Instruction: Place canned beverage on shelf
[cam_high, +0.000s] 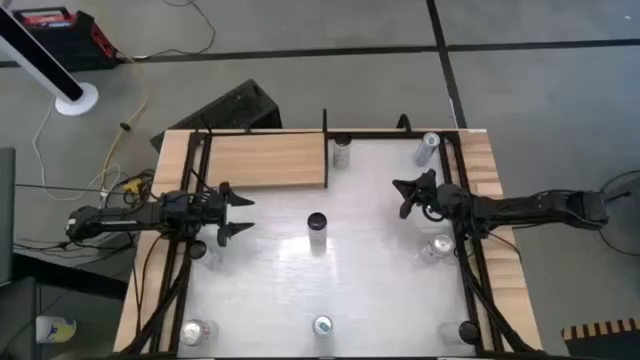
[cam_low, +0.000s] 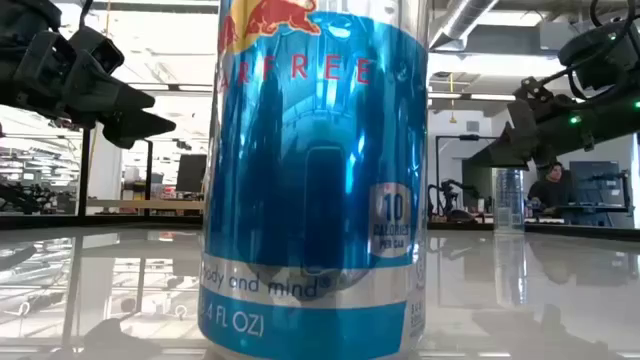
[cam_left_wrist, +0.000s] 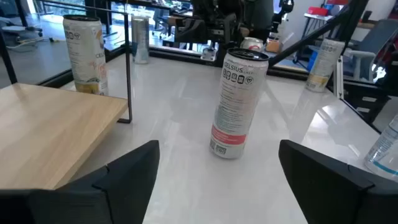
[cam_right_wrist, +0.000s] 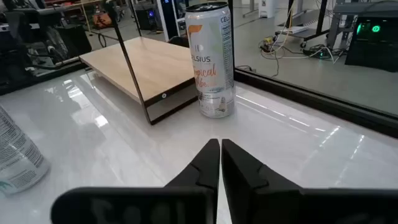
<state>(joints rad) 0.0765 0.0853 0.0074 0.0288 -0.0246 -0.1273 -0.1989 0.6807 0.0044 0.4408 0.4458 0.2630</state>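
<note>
The approach is in hand: the left hand (cam_high: 236, 214) is hanging wide open and empty, facing the can (cam_high: 317, 232) standing mid-table, off the shelf (cam_high: 265, 160); the right hand (cam_high: 405, 197), closed on nothing, is probably waiting; next calls for closing round the can.

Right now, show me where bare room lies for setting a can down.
The pale wooden shelf board is wholly bare. So is the white tabletop between the dark-topped centre can and the front-edge can. The right side, near the right pincer, is crowded with cans.
</note>
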